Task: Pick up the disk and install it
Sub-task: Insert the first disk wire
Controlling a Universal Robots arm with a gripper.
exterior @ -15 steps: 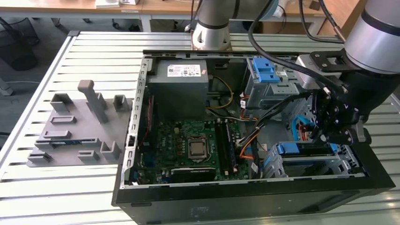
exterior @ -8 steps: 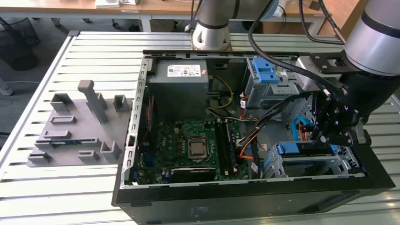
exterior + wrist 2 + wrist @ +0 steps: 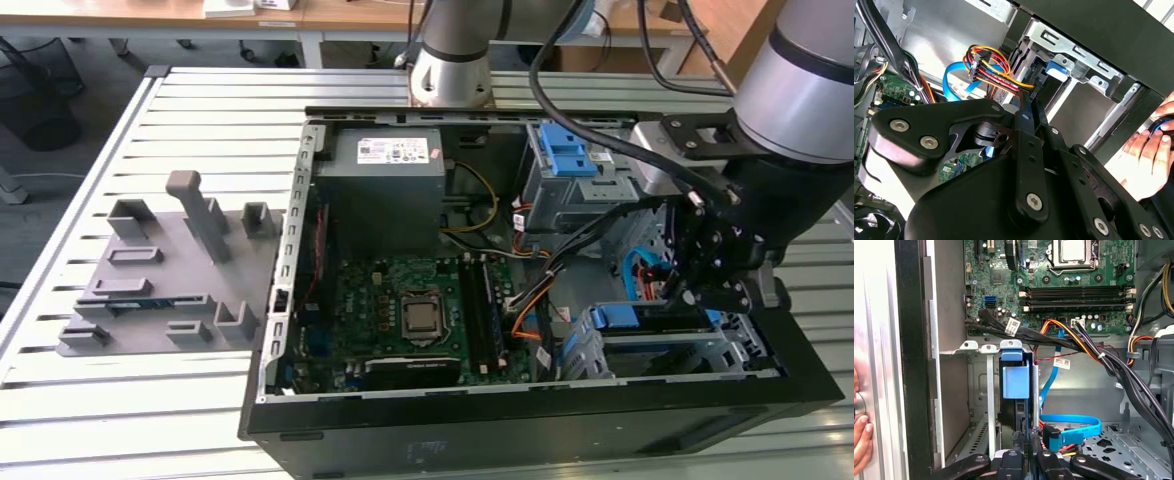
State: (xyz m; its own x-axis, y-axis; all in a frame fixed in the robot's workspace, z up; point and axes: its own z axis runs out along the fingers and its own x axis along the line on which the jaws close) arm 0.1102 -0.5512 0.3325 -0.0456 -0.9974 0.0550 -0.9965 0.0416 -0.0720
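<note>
Cables (image 3: 1089,347) are crossing the case, passing beside the disk (image 3: 1015,382) sitting in its bay. We are seeing jaws closed near its edge, though whether they are gripping it we cannot tell.

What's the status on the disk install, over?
Gripper down at drive bay. Disk standing in bay, blue tab up. Cable bundle alongside. Hand outside the case.
</note>
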